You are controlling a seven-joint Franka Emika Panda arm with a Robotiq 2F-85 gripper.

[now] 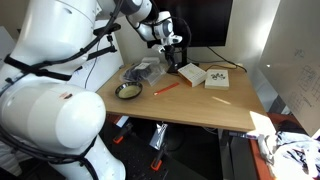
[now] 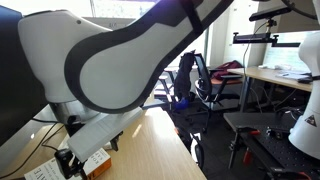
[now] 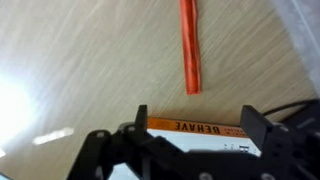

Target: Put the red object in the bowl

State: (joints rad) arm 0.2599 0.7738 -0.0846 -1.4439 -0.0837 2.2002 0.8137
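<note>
The red object (image 1: 166,88) is a thin red stick lying flat on the wooden table, just right of the bowl (image 1: 128,91). The bowl is small, with a dark rim and a pale inside, and sits near the table's front left. My gripper (image 1: 173,47) hangs above the table's back, over a white book. In the wrist view the red stick (image 3: 190,45) lies on bare wood beyond my jaws. My gripper (image 3: 200,125) is open and empty, with the book's orange spine between its fingers. The bowl is out of the wrist view.
The white book with an orange spine (image 1: 192,74) and a second white box (image 1: 218,78) lie at the back of the table. A crumpled grey bag (image 1: 145,72) lies behind the bowl. A monitor (image 1: 205,22) stands at the back. The arm blocks most of an exterior view (image 2: 130,50).
</note>
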